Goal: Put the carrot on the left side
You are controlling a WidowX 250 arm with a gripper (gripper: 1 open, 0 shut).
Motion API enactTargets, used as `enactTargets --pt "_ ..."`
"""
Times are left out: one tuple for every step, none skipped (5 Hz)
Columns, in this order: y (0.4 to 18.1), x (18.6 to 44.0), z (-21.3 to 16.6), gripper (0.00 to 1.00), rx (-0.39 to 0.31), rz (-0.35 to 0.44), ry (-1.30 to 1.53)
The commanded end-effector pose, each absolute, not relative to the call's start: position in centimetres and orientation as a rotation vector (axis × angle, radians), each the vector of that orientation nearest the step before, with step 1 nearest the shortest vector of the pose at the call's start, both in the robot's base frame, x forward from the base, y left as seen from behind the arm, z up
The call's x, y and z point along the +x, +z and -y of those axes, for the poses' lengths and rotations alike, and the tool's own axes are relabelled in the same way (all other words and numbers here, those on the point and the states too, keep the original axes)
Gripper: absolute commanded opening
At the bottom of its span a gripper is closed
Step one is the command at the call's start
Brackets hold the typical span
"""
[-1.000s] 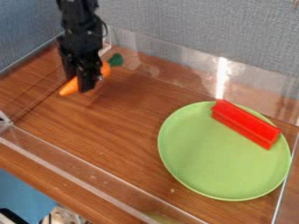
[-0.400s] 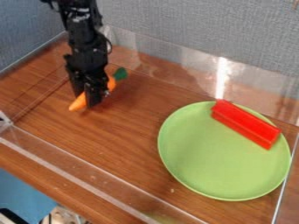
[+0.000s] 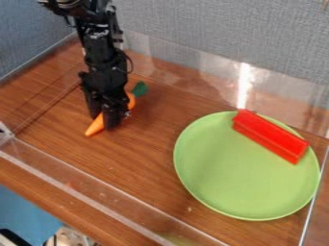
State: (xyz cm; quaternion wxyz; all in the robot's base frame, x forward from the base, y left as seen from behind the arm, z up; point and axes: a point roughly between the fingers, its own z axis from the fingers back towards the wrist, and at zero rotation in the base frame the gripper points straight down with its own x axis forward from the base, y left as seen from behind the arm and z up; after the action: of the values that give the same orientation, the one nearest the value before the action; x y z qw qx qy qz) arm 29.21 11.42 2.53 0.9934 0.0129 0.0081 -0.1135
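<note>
Hand (image 3: 111,114) clamping carrot (image 3: 100,123), wood tabletop (image 3: 77,163)

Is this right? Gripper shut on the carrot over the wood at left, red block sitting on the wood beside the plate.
Not quite. The camera view shows the red block lying on the green plate, not on the wood beside it. The rest holds: the gripper is shut on the carrot over the wood at left.

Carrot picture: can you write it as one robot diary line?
gripper: shut on carrot | carrot: at tabletop | block: on plate
</note>
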Motion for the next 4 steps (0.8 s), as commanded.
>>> enactTargets --pt "5.2 29.4 -11.3 0.0 0.071 0.031 -0.239" --pt "5.9 29.0 -11.3 0.0 0.081 0.027 -0.243" --pt "6.0 29.5 -11.1 0.0 0.089 0.029 -0.208" --pt "5.7 30.4 -11.1 0.0 0.093 0.034 -0.18"
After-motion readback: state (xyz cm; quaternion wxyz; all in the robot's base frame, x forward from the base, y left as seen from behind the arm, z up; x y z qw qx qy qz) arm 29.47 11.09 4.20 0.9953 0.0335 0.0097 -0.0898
